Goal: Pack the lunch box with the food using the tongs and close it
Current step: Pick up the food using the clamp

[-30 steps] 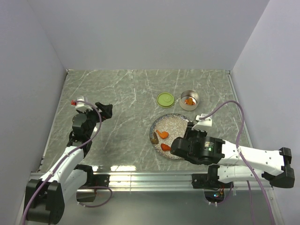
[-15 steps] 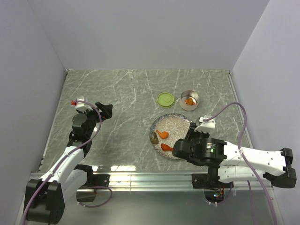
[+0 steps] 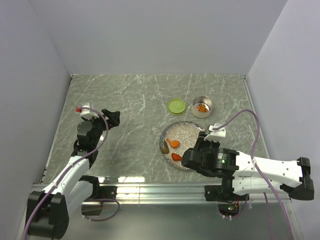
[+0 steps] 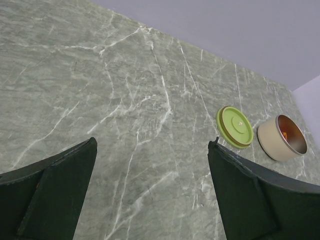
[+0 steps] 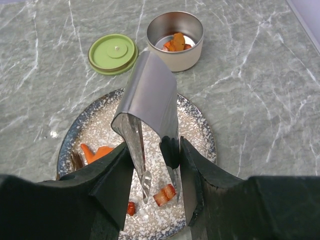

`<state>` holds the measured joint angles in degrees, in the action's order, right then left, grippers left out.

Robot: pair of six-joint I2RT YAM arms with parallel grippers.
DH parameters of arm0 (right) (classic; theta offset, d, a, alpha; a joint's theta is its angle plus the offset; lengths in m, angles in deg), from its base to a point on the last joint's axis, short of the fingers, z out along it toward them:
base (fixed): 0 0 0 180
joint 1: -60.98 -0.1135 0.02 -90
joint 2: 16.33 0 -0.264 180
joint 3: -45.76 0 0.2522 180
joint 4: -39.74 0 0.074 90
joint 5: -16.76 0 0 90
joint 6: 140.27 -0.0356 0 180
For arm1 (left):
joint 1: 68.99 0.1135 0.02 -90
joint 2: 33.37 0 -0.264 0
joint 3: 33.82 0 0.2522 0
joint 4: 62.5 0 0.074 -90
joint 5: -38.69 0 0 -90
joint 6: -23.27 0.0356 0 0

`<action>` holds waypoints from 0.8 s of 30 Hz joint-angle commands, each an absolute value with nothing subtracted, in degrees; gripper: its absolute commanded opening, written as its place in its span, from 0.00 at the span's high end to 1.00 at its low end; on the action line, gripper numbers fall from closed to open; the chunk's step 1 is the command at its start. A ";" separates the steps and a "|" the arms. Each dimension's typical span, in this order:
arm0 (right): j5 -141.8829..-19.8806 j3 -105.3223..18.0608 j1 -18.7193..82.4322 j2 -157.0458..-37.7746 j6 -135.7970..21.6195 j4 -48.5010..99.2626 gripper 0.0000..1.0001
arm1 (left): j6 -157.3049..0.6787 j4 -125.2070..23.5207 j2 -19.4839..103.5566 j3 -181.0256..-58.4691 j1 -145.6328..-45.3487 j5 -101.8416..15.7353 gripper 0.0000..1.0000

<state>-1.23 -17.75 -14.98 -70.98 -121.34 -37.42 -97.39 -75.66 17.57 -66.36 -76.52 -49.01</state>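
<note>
R gripper clamps the tongs mid-frame, tips down over the plate, beside a red food piece. Lunch box sits open at top w/ orange bits inside, lid just left of it. L gripper is spread wide above the table.

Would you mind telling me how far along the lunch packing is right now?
Done: some orange food sits in the open lunch box. In hand: the right gripper holds the tongs, tips at a red piece on the plate. Still to do: the plate's remaining pieces, then the lid, lying beside the box. The left gripper hangs open.
</note>
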 commanded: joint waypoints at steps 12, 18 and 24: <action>-1.87 -11.94 -10.47 -68.27 -106.53 -18.23 0.63 | -96.62 -79.24 16.82 -67.97 -76.29 -47.80 0.00; -1.52 -12.99 -10.30 -68.45 -103.90 -17.10 0.76 | -96.70 -79.33 16.90 -67.97 -76.29 -47.62 0.01; -3.62 -11.51 -6.00 -66.52 -89.06 -3.76 0.77 | -96.70 -79.33 17.25 -68.06 -76.29 -47.54 0.00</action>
<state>-4.34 -12.01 -8.36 -68.86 -98.20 -13.57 -97.39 -76.01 17.57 -66.36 -76.52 -48.66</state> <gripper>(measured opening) 0.338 0.994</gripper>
